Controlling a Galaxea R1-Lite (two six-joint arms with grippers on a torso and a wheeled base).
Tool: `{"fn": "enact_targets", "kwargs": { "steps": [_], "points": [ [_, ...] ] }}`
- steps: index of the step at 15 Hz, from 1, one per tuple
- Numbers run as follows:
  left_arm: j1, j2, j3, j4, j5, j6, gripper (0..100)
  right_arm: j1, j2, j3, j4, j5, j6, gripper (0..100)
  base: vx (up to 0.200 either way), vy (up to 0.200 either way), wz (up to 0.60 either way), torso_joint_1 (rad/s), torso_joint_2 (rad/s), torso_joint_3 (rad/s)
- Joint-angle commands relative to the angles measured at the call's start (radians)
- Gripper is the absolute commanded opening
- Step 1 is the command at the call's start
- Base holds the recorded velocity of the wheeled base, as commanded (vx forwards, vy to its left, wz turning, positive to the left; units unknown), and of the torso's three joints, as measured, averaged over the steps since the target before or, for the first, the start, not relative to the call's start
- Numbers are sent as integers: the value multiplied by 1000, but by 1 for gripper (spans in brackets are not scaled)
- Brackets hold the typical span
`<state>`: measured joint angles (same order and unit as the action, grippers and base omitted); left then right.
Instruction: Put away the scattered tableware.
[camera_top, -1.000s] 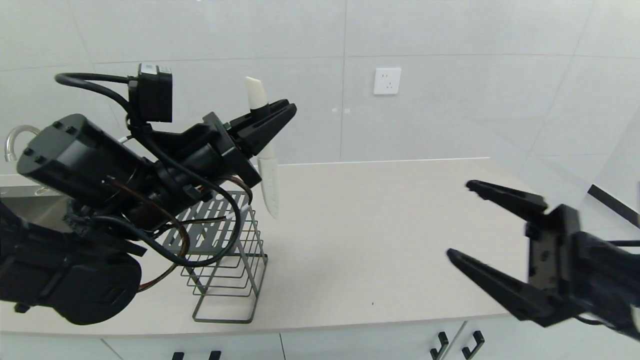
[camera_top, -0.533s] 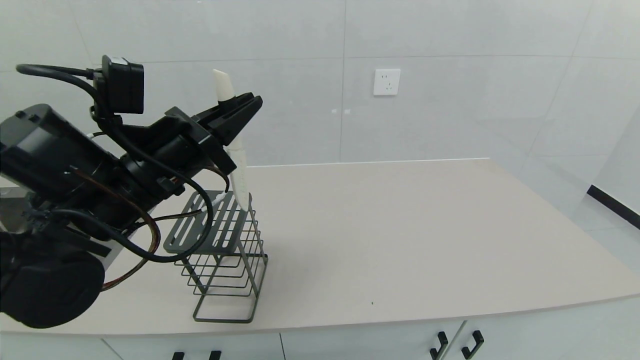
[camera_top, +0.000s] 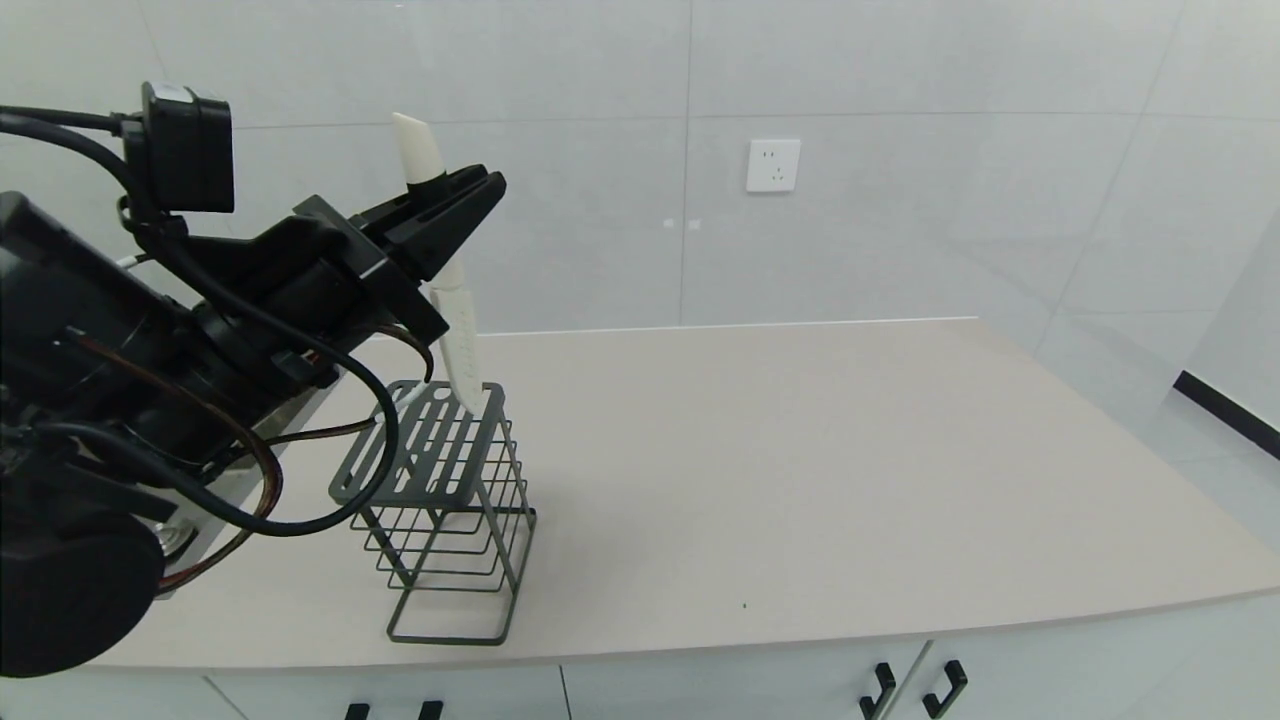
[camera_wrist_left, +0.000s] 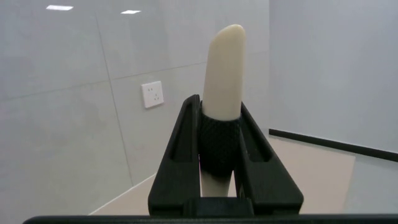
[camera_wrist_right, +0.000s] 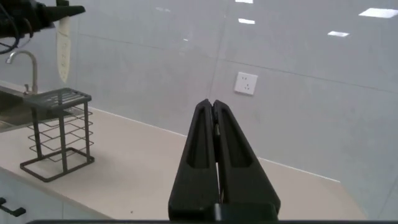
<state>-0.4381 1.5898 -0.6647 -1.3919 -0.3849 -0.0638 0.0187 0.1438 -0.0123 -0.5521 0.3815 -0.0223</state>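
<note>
Over the rack (camera_top: 420, 455) at the worktop's (camera_top: 800, 450) left side, my left end effector (camera_top: 470, 195) pinches the white knife (camera_top: 456, 340) by its handle, tip at the slotted top. A tilted blade could miss its slot and skid, or topple the rack, which stands close to the near edge. My right end effector (camera_wrist_right: 212, 106) is pressed together. Room to move lies rightward.

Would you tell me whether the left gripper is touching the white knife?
Touching: the left wrist view shows the left gripper clamped on the white knife.
</note>
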Motion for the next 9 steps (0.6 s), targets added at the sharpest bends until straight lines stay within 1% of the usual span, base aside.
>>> {"fn": "enact_targets", "kwargs": {
  "steps": [1, 2, 3, 4, 6, 7, 9],
  "points": [
    [1, -8, 0, 10, 4, -1, 0, -20, -144, 12, 74, -75, -1, 0, 0, 0, 0, 0, 0, 0],
    [1, -7, -1, 19, 18, -1, 0, -20, -144, 12, 121, -170, 2, 0, 0, 0, 0, 0, 0, 0],
    [1, -5, -1, 22, 40, -1, 0, -20, -144, 12, 187, -222, -2, 0, 0, 0, 0, 0, 0, 0],
    [-2, -5, -3, 33, 80, -1, 0, -20, -144, 12, 337, -285, -5, 0, 0, 0, 0, 0, 0, 0],
    [-1, -8, -7, 45, 107, 1, 0, -20, -144, 11, 563, -337, -5, 0, 0, 0, 0, 0, 0, 0],
    [-1, -19, -3, 45, 127, 1, 0, -22, -144, 5, 577, -352, 9, 0, 0, 0, 0, 0, 0, 0],
    [9, -36, 0, 56, 156, 1, 0, -22, -144, 9, 557, -385, 25, 0, 0, 0, 0, 0, 0, 0]
  ]
}}
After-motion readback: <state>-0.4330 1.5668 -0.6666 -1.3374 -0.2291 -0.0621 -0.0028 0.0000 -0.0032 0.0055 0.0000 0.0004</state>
